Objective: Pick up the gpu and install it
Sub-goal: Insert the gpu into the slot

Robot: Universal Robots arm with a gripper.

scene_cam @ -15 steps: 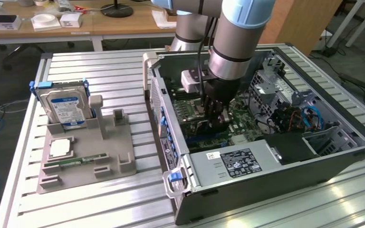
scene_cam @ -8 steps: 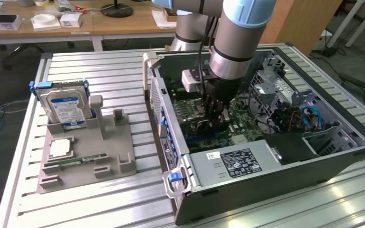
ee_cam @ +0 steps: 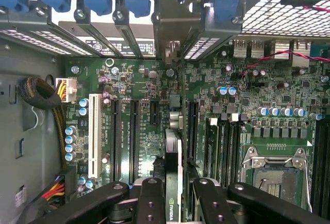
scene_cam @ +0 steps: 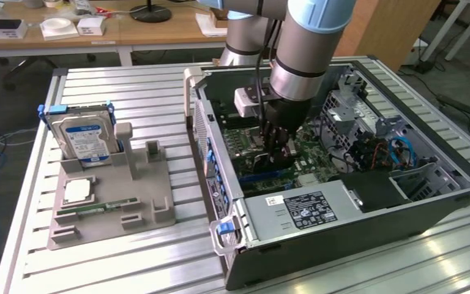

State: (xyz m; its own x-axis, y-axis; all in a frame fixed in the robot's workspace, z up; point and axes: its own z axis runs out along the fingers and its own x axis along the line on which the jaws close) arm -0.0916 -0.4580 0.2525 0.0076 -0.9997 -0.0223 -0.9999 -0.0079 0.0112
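Observation:
My gripper (scene_cam: 274, 142) reaches down into the open computer case (scene_cam: 431, 202), over the green motherboard (scene_cam: 313, 156). It is shut on the gpu (scene_cam: 269, 164), a thin dark card held on edge. In the wrist view the gpu (ee_cam: 172, 154) runs as a narrow strip from between the black fingers (ee_cam: 150, 198) towards its metal bracket (ee_cam: 170, 25) at the case's rear slots. My gripper (ee_cam: 176, 185) holds the card just above the black expansion slots (ee_cam: 135, 136). Whether the card's edge touches a slot is hidden.
A grey fixture tray (scene_cam: 141, 184) sits at the exterior view's left, with a hard drive (scene_cam: 84, 138) standing in it, a processor chip (scene_cam: 78, 191) and a green memory stick (scene_cam: 96, 208). Inside the case are the power supply (scene_cam: 300, 209), the empty processor socket (ee_cam: 276, 175) and cable bundles (ee_cam: 44, 97).

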